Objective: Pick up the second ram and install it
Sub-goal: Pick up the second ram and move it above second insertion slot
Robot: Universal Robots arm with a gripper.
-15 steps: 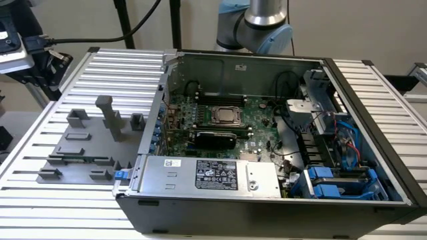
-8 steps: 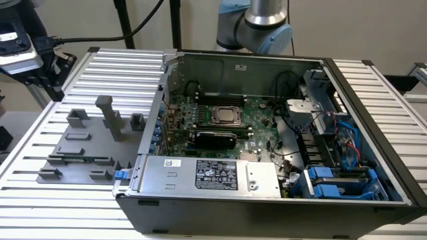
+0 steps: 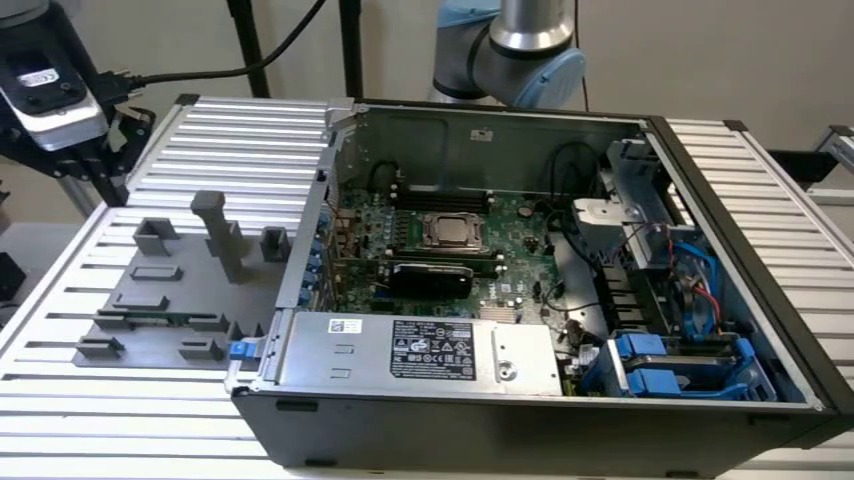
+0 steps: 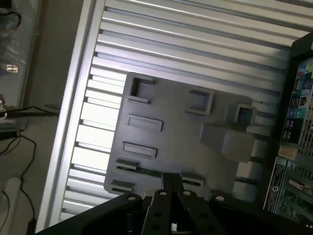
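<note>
Second ram, a thin green chip stick (image 3: 154,320), is not in the black tool (image 4: 170,182), which looks closed and empty. It sits slotted in the flat gray plastic plate (image 3: 187,292), likely to stay steady for grabbing.

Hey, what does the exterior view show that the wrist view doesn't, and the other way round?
The exterior view adds the open computer case's inside: the motherboard, the power supply and the blue drive caddies. Both views show a green ram stick lying in the gray fixture plate. The wrist view adds the end effector above one edge of that plate, and loose cables off the table's side. Both share the fixture plate with its blocks and tall post, on the slatted table.
</note>
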